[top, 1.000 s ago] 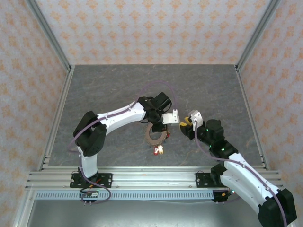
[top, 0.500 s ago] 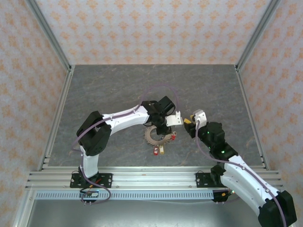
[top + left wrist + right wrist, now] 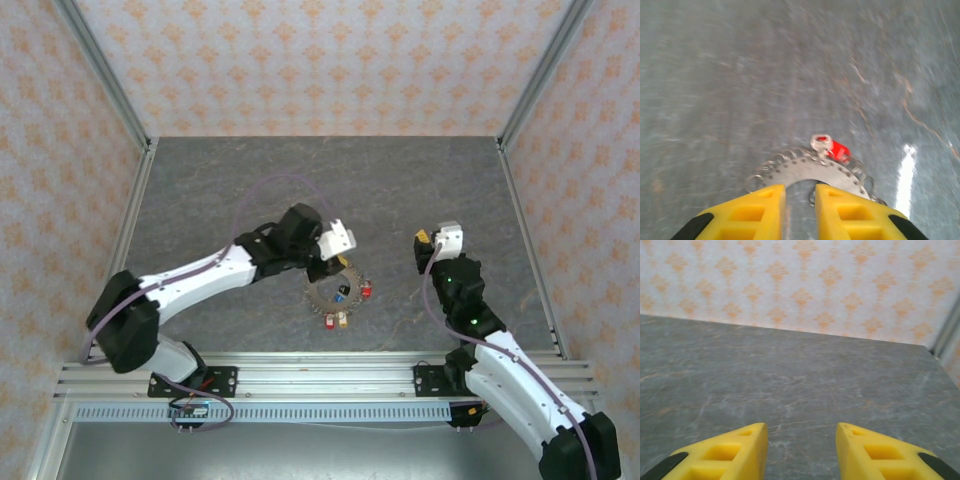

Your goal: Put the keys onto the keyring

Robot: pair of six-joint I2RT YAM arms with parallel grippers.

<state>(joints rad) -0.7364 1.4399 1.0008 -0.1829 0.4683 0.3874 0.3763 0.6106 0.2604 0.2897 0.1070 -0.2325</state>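
At the middle of the table (image 3: 420, 180) the keyring (image 3: 317, 300) lies flat, mostly uncovered now that the left claw (image 3: 324, 264) has risen above its far rim. Its fingers stand a narrow gap apart, gripping nothing. The keys (image 3: 366, 291) are at the ring: red by the right rim, a blue one in the hole, red and yellowish at the near edge. The right claw (image 3: 428, 240) has backed off rightward, well apart, open and empty.

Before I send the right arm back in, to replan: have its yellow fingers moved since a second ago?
Yes. The yellow fingers drew back rightward, away from the large serrated grey metal keyring, toward the table's right aluminium rail.
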